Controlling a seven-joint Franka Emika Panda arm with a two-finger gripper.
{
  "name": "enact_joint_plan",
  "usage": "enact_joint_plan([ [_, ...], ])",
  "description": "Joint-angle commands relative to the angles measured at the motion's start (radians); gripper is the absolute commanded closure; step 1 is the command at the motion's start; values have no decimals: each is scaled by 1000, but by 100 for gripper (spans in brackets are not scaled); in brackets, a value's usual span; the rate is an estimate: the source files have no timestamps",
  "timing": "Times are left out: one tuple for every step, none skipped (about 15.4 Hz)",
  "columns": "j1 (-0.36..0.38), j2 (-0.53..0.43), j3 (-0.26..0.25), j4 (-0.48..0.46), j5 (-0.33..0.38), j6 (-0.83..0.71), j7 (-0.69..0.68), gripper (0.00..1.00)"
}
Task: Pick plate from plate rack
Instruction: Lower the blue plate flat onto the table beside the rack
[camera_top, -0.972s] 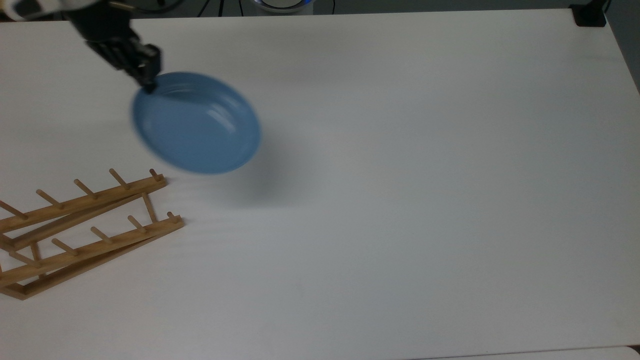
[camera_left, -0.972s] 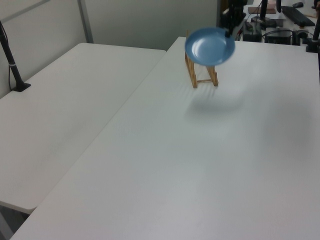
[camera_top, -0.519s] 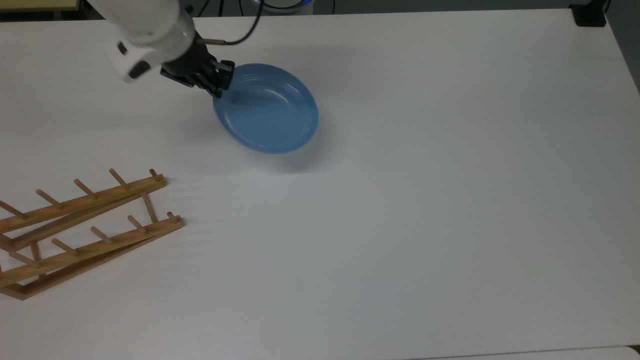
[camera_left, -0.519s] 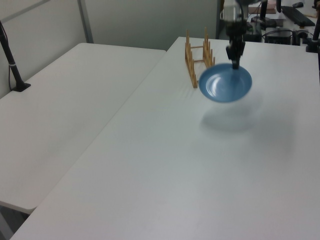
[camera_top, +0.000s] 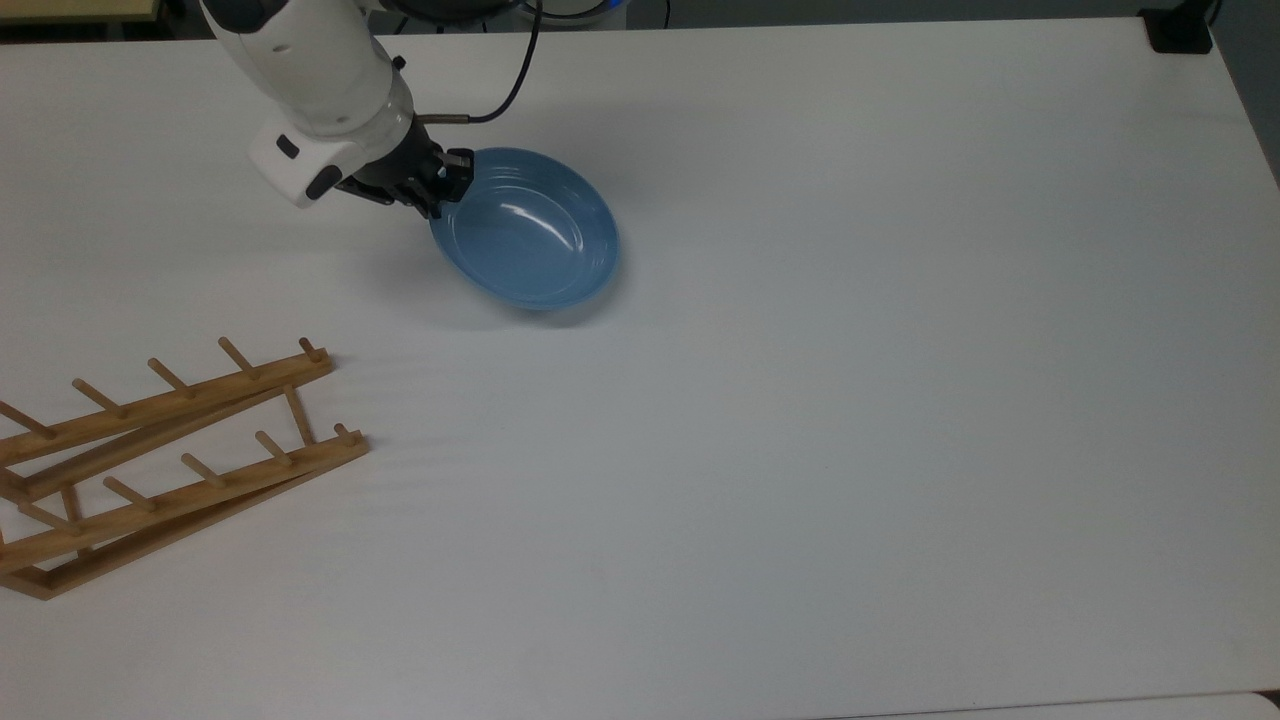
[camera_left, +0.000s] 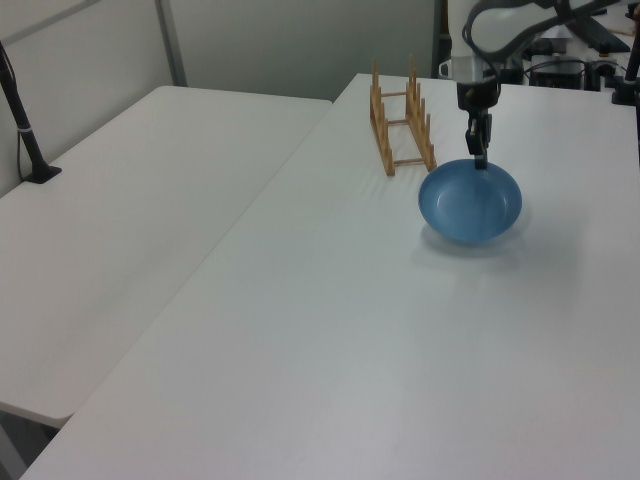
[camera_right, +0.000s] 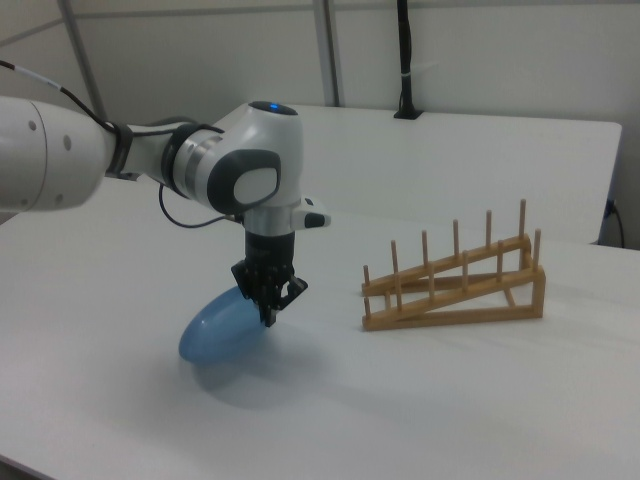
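The light-blue plate (camera_top: 525, 228) hangs tilted just over the white table, and I cannot tell whether its low edge touches the surface. My gripper (camera_top: 445, 190) is shut on the plate's rim at the top view's left side, pointing down from the white arm. In the left view the plate (camera_left: 470, 200) sits below the gripper (camera_left: 479, 160). In the right view the gripper (camera_right: 268, 315) pinches the plate (camera_right: 220, 325) at its upper edge. The wooden plate rack (camera_top: 170, 460) stands bare at the top view's lower left, well apart from the plate; it also appears as the rack (camera_left: 400, 125) and the rack (camera_right: 455, 290).
A black mount (camera_top: 1180, 30) sits at the table's far corner in the top view's upper right. A black cable (camera_top: 500, 95) trails from the arm. In the left view a second white table (camera_left: 130, 200) with a black post (camera_left: 25, 130) adjoins on the left.
The plate, held by the gripper, swung away from above the rack toward the top view's right and came down close to the table. The rack has not moved.
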Motion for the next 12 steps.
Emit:
enact_joint_plan([
  [6,-27,-12,-93,-35,107,-35,100],
  [4,-26,-12,-105,-35,141,-35,100],
  [3,-21,-14,-112,-35,163,-35,100],
  [1,-17,-15,-113,-35,172,-35,100],
  [0,-4,-15,-115,-35,172,-34,98],
  [-2,5,-17,-113,-35,172,-34,96],
  [-5,14,-18,-112,-35,172,-34,85],
  [-5,17,-18,-109,-35,172,-32,73],
  [-5,19,-18,-109,-34,172,-31,56],
  [-5,19,-18,-107,-34,172,-26,29],
  [-10,20,-18,-105,-34,172,-25,24],
  [-10,19,-18,-104,-32,170,-22,9],
])
